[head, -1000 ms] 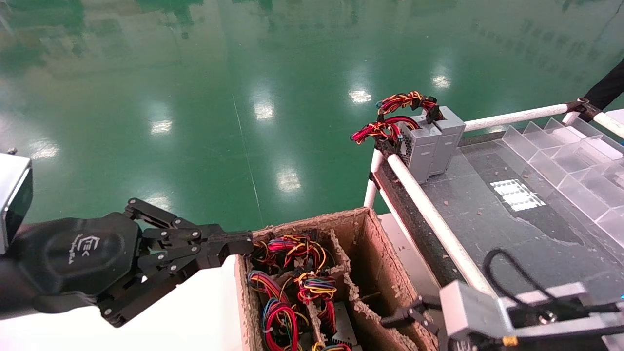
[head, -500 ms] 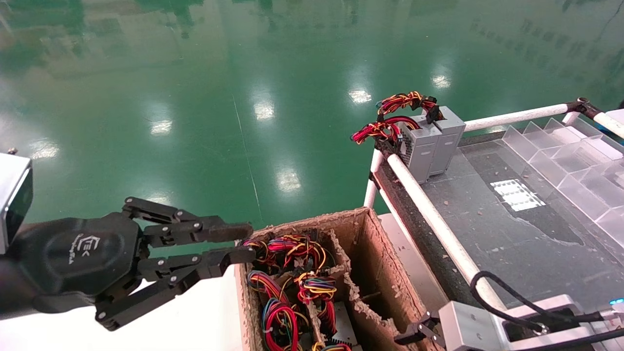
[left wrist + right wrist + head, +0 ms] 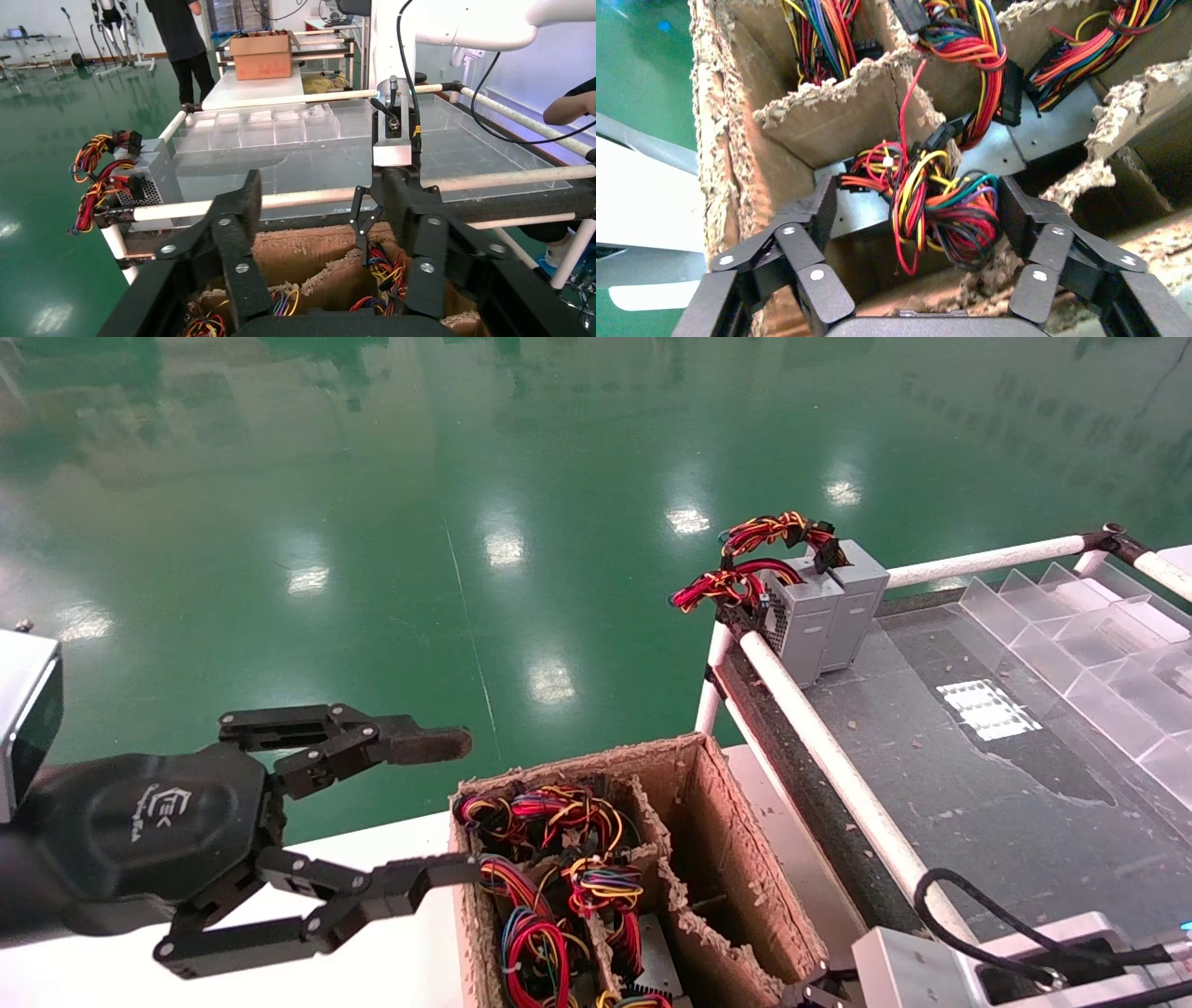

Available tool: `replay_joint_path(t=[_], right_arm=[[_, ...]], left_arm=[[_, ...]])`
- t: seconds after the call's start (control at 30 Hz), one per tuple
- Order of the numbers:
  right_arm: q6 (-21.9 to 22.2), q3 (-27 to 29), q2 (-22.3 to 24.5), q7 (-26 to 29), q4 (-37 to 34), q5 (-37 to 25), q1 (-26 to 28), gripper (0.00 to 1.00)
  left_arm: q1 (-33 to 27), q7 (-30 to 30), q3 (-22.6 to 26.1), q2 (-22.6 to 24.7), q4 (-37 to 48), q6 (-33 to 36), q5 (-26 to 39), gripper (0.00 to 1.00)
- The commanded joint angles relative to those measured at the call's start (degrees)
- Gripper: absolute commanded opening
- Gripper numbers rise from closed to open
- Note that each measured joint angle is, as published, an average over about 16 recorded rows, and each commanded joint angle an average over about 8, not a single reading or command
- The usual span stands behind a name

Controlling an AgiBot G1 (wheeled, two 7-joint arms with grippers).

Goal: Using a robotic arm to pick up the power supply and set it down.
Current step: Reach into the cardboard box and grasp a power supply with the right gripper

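Green glossy floor lies behind the cardboard box (image 3: 708,822) where the power supply (image 3: 926,203) sits among dividers — the left gripper (image 3: 456,808) has spread wide at the box's edge, while the right gripper (image 3: 916,210), fingers apart, straddles its wire bundle — a grasp looks imminent

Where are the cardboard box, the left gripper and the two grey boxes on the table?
cardboard box (image 3: 708,822), head view, inner wall.
left gripper (image 3: 461,803), head view, gap between open fingertips.
grey boxes (image 3: 829,612), head view, side face.
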Motion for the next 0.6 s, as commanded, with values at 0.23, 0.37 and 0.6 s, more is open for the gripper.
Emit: replay_joint_path(t=[0.23, 0.37, 0.6], right_arm=[[0.4, -1.7, 0.9, -1.0, -0.7, 0.6, 0.7, 0.00], [0.4, -2.1, 1.4, -1.5, -1.0, 1.1, 1.0, 0.00], [0.4, -2.9, 2.4, -2.1, -1.1, 2.1, 1.3, 0.00]], left_arm=[[0.0, 0.0, 0.0, 0.0, 0.0, 0.0, 0.0, 1.00], [0.0, 0.0, 0.0, 0.0, 0.0, 0.0, 0.0, 1.00], [0.0, 0.0, 0.0, 0.0, 0.0, 0.0, 0.0, 1.00]])
